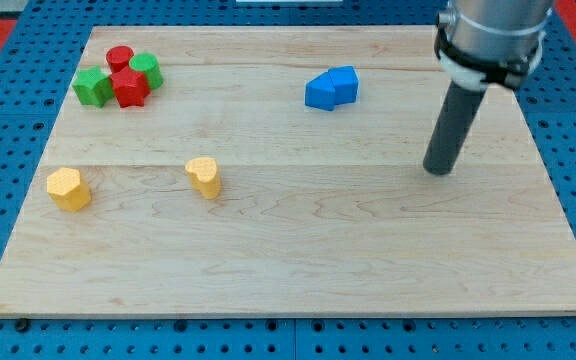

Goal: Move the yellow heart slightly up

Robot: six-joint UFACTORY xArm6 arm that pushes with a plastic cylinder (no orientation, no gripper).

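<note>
my tip (438,171) rests on the tabletop (288,270) at the view's right, at the bottom of a dark rod that leans a little, its upper part toward the view's right, where it enters a grey collar at the view's top right corner. there is no claw on this arm (only the bare rod), so nothing is held.

the yellow heart (204,176) sits left of centre, well apart from my tip and a bit lower in the view. further to the view's left, near the tabletop's edge, is a second yellow block (69,188), its shape hard to tell. two blue blocks (331,88) sit touching each other above centre, between the heart and my tip but higher up. at the view's top left, a red cylinder (120,57), a red star (129,87) and two green blocks (93,86) (145,68) are bunched together.
</note>
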